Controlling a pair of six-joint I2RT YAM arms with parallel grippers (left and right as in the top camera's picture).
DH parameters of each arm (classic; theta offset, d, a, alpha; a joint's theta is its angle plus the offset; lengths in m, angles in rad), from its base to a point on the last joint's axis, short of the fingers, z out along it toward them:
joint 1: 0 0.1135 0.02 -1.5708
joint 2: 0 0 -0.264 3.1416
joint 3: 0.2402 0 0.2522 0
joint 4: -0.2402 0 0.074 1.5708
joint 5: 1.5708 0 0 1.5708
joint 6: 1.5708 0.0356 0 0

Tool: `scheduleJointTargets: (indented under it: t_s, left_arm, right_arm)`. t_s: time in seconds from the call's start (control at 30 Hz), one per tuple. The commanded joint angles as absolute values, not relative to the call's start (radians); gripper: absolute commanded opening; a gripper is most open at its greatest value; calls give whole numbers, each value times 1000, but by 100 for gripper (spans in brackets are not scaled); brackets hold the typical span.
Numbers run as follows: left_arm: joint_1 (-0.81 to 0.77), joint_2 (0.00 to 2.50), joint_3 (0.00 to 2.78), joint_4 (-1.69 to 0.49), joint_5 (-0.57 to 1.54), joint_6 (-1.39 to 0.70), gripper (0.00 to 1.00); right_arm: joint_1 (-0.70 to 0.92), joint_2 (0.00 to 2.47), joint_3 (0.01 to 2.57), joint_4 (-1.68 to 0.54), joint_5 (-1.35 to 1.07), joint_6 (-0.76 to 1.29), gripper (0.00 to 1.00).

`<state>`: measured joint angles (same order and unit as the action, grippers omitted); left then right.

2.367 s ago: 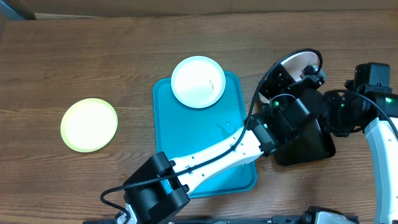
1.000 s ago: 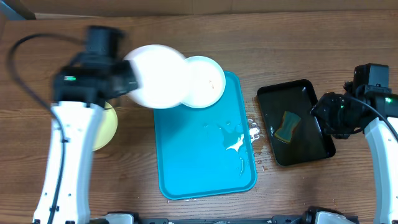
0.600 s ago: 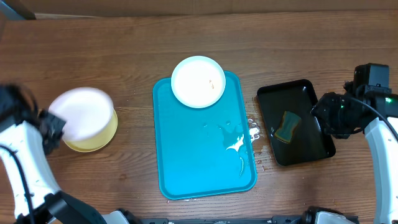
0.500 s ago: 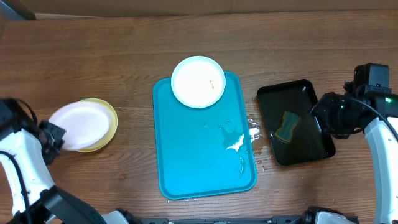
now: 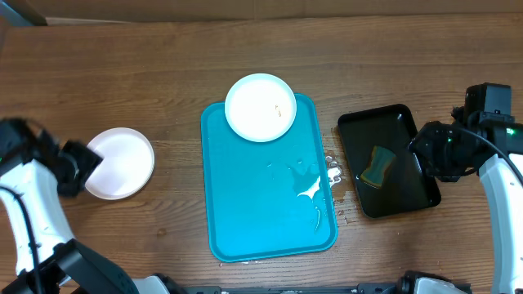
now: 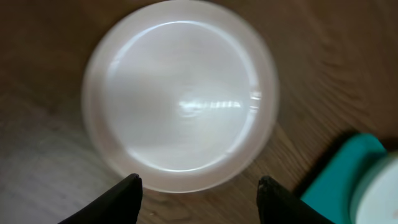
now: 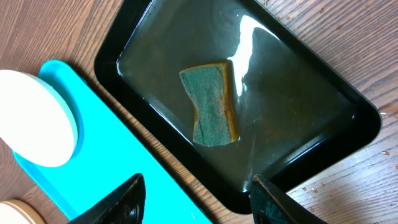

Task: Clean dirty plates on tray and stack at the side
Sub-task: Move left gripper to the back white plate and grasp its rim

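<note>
The main risk sits at the left gripper (image 6: 200,194): its claw is spread and empty, with both fingertips well above the near rim of the white plate (image 5: 120,163), which lies face up on the table (image 5: 163,73) well to the left of the tray (image 5: 270,220). A careless move down could catch that rim and drag or tilt the plate; another plate very likely lies under it. The second risk is the smeared plate (image 5: 261,107), which rests at the far end of the tray with its edge over the tray's far rim. Pressing down on the overhanging side would probably rock it, and the puddle (image 5: 306,184) on the tray and the drops beside it could let a wet plate slide in a grip. The right gripper (image 7: 196,200) hangs over the black tray (image 7: 298,93), claw spread and holding nothing, above the sponge (image 7: 211,106). The plates are round, so they have no long axis and simply face up; the tray's long axis runs from the robot's side to the far side of the table, only slightly skewed
</note>
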<state>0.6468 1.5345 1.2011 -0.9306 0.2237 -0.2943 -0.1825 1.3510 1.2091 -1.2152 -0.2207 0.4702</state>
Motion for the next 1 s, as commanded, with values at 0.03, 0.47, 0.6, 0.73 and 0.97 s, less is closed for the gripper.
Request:
scheduleJointTargets:
  t_s: [0.03,0.47,0.6,0.73,0.97]
  left_arm:
    - [374,1525,1262,-905,386,-53,63]
    - [-198,1781,1256,-570,36,-190,61]
    - [-218,1885,1256,-529,37,-339,52]
    - [-218,1950,1256,-464,121,-383,46]
    - [-217,1971,1265,-530,133,-381,4]
  right_arm:
    - [-186,1338,1229,-1203,-218,401,56]
    - [-185,1338,1228,-1219,-219,343,56]
    - [-185,1338,1228,-1222,-219,343,56]
    - [-185,1338,1228,-1221,-220,343,56]
    - [-185,1338,1228,-1223,-219,343,56]
